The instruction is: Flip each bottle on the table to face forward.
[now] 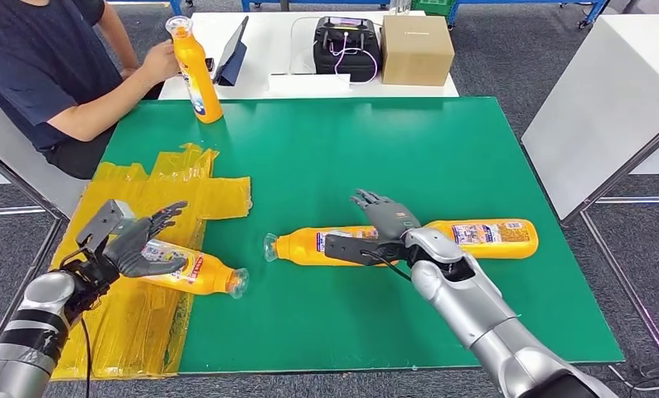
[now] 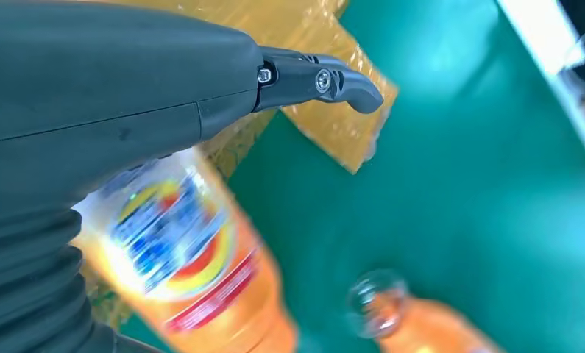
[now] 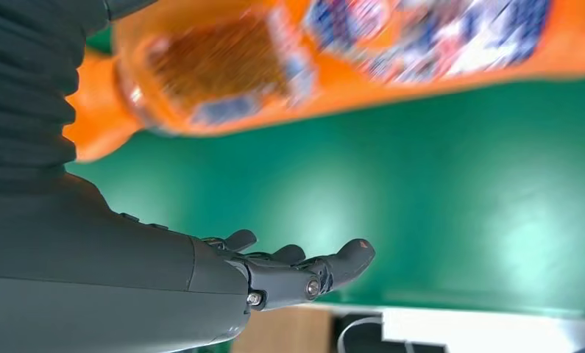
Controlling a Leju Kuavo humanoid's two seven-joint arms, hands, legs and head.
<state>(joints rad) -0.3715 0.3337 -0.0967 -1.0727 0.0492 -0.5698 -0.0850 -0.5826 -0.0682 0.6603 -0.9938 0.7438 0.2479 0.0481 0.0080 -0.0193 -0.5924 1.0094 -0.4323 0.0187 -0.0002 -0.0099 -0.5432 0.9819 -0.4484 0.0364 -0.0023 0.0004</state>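
Near front edge, bottles (image 1: pixel 191 271) lying, apparently ungripped

Bare green mat (image 1: pixel 375 149) fills the frame's upper middle. Lying bottles (image 1: pixel 189 269) (image 1: pixel 409 240) block the lower centre; an upright bottle (image 1: pixel 195 70) and a person (image 1: pixel 52 75) crowd upper left.

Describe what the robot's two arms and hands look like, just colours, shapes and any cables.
Both arms are silver, rounded metal segments. The left arm has black ribbed bands near the wrist and a thin black cable trailing beside it. The left hand and right hand are dark grey with slim jointed fingers; a grey boxy camera mount sits at the left wrist. The right arm has a glossy rounded wrist joint.
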